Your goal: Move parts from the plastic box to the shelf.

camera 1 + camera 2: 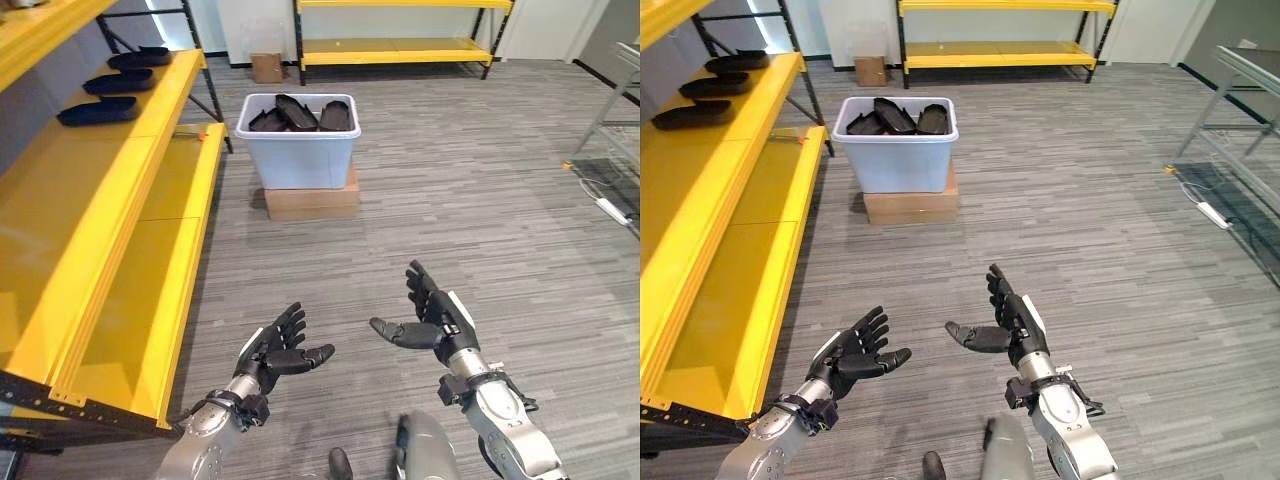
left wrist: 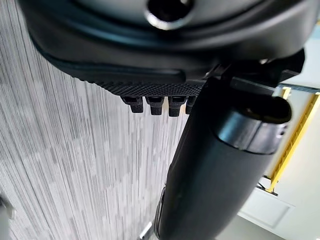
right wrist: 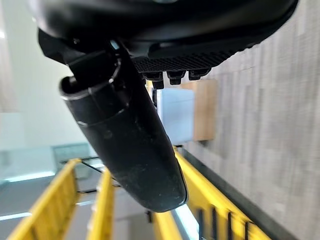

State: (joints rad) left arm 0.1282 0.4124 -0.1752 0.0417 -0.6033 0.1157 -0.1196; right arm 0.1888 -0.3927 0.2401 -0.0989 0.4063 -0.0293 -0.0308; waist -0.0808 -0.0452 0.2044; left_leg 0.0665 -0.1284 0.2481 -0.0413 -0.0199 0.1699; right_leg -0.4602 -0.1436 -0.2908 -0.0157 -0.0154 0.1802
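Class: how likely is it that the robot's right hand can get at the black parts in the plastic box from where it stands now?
Probably not yet. The right hand is open and empty, well short of the plastic box holding the black parts. Only bare floor lies between, so nothing blocks an approach.

We are in what looks like a warehouse or industrial storeroom. A long yellow shelf (image 1: 120, 190) on a dark metal frame runs along the left, carrying a few black parts (image 1: 97, 110) laid in a row. Another yellow rack (image 1: 400, 45) stands against the far wall, with a small carton (image 1: 267, 67) on the floor beside it. The floor (image 1: 450, 200) is grey striped carpet. A pale plastic box (image 1: 300, 145) full of black parts sits on a flat cardboard box (image 1: 312, 200). At the right we see a grey metal rack (image 1: 1240, 110) and a white power strip (image 1: 1212, 213).
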